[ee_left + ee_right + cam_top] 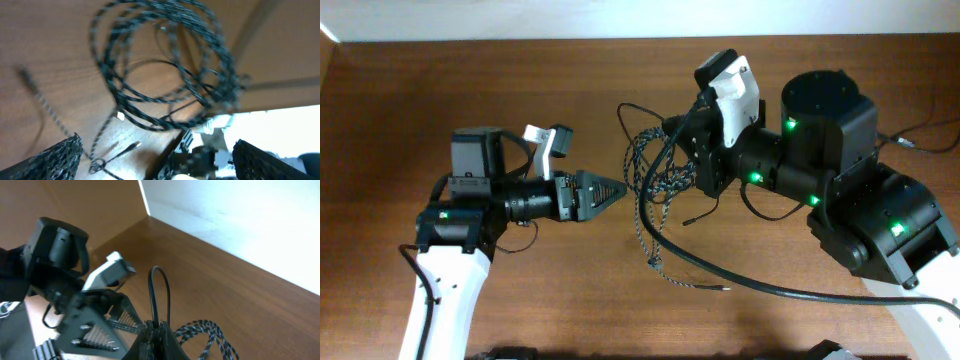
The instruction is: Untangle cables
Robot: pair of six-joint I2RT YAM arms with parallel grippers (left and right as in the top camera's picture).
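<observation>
now, right gripper [156, 336] clamped on cables [652, 188], left gripper [617, 189] open just beside them

The cord tangle [655, 178] is the landmark. To its left, the left gripper [618, 190] sits with fingers spread, just beside the loops, leaving only a narrow gap. To its right, the right gripper [672, 148] pinches the loops, and its bulky arm [820, 130] closes that side. Behind the tangle, bare table [520, 80] runs open to the white wall [620, 15], with 1 thin black loop [168, 292] sticking out that way. In front of the tangle, a speckled tail [645, 235] and 1 thick black cord [780, 290] cross the wood. The table to the front-left of it is free.
</observation>
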